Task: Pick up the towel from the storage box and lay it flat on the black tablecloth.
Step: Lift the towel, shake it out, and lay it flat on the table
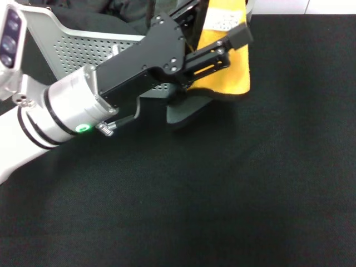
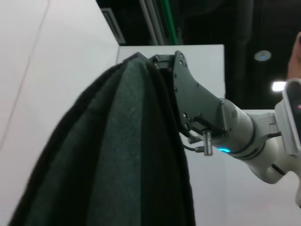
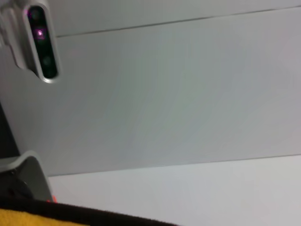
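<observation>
We've got the right gripper clamped on the soft, floppy yellow-orange fleecy towel [image 1: 231,67], lifted above the grey perforated storage box [image 1: 83,47]; light, w/ edges best for spreading. Left gripper's jaws: open.

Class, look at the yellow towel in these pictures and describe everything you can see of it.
The towel is a bright yellow-orange fleecy cloth with thin dark edging along its lower border. It hangs in folds at the storage box, above the black tablecloth, not yet laid flat. The left gripper reaches across its front and touches it. In the right wrist view a strip of it shows.
</observation>
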Robot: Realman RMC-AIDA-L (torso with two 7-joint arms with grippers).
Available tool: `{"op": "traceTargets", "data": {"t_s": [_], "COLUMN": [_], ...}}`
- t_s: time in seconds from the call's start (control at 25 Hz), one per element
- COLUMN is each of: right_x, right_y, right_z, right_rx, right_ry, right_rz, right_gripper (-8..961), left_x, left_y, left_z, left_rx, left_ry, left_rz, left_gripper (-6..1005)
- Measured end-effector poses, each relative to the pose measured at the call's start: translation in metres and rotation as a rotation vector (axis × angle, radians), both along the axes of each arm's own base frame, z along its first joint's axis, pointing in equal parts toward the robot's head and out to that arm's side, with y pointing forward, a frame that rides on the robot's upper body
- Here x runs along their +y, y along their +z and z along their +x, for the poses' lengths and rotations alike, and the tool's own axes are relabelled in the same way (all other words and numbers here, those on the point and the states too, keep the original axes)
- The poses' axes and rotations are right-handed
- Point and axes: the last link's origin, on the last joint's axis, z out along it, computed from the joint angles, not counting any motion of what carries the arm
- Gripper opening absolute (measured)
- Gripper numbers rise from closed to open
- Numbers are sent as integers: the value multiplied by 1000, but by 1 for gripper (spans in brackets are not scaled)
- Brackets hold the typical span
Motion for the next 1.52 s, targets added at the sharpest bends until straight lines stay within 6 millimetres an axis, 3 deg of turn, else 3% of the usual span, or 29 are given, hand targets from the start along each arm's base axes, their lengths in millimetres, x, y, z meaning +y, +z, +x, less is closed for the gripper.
{"op": "traceTargets", "data": {"t_s": [0.32, 1.52], "right_x": [0, -10], "right_y": [5, 14], "right_z": [-3, -8], "right_rx": [21, 35], "right_ry": [4, 30], "right_rz": [30, 75], "right_gripper": [50, 56], "left_x": [-7, -21], "left_y": [6, -7], "left_z": [-20, -53], "left_rx": [-22, 51], "left_ry": [79, 220], "left_rz": [27, -9], "left_gripper": [774, 774]}}
